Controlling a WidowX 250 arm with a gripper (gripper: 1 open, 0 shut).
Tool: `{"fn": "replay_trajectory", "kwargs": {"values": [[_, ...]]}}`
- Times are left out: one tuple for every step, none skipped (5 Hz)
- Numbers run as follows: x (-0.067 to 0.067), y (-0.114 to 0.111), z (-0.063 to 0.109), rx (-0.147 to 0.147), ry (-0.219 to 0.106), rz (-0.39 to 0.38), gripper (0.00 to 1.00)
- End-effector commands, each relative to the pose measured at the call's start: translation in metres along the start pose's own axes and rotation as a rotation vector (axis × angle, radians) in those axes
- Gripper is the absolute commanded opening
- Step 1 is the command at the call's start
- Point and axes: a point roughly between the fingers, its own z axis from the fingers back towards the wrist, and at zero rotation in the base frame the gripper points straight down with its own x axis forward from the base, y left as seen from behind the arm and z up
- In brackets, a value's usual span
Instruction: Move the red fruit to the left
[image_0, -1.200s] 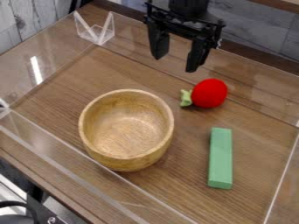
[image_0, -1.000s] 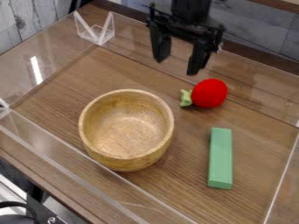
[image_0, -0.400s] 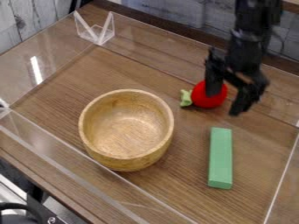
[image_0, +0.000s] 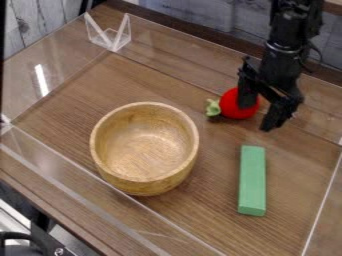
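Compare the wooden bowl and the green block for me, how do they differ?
The wooden bowl is round and hollow, while the green block is a flat, narrow rectangle. The bowl is tan, whereas the block is plain light green. The bowl is also far wider than the block. Both rest on the wooden table, apart from each other.

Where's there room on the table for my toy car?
Left of the wooden bowl there's bare table, and more between the bowl and the clear plastic stand up top. It's crowded where the claw hangs by the red fruit.
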Motion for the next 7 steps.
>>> {"fn": "replay_trajectory", "kwargs": {"values": [[0.006,0.016,0.021,0.046,-0.081,0.056,1.00],[0.002,0.016,0.019,0.050,-0.100,0.071,1.00],[0.002,0.018,0.029,0.055,-0.123,0.120,1.00],[0.001,0.018,0.035,0.053,-0.137,0.152,1.00],[-0.006,0.011,0.035,0.044,-0.155,0.166,1.00],[-0.011,0.007,0.031,0.035,-0.167,0.177,1.00],[-0.013,0.002,0.034,0.028,-0.186,0.137,1.00]]}}
